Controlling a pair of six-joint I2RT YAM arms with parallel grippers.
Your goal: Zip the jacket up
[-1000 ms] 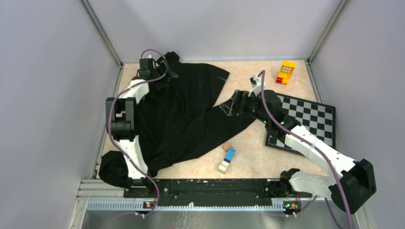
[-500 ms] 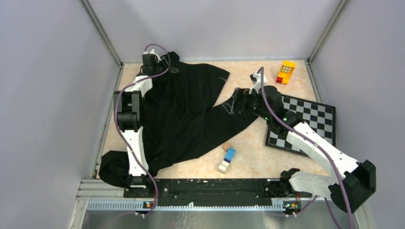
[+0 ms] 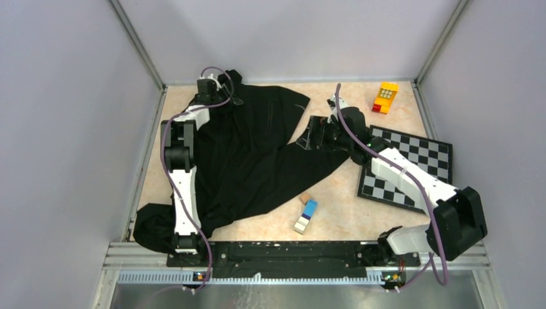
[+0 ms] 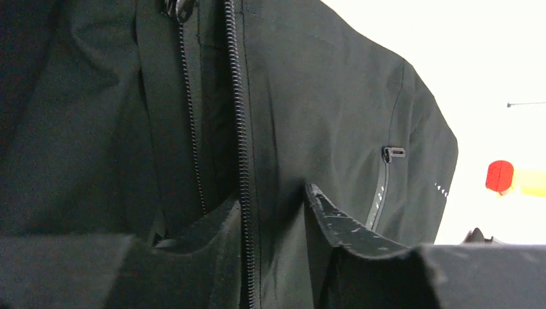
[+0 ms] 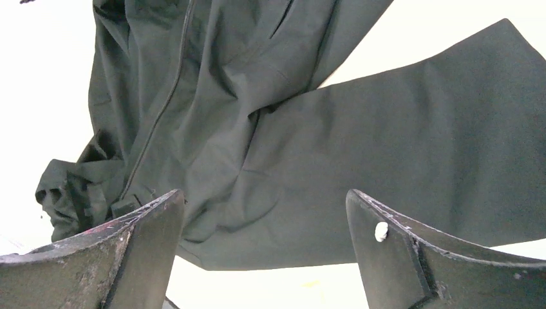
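The jacket [image 3: 251, 154] lies rumpled on the desk [image 3: 335, 199], wholly to the left of the chequered board [image 3: 405, 164], with one sleeve [image 3: 302, 170] stretching toward the board's far left corner. The left tool [image 4: 273, 195] is at the jacket's hem end, at the far left of the desk, its fingers apart with the zip [image 4: 241, 129] running between them. The right tool [image 5: 263, 193] hovers just off the board's far left corner, by the sleeve's end, fingers spread wide and holding nothing.
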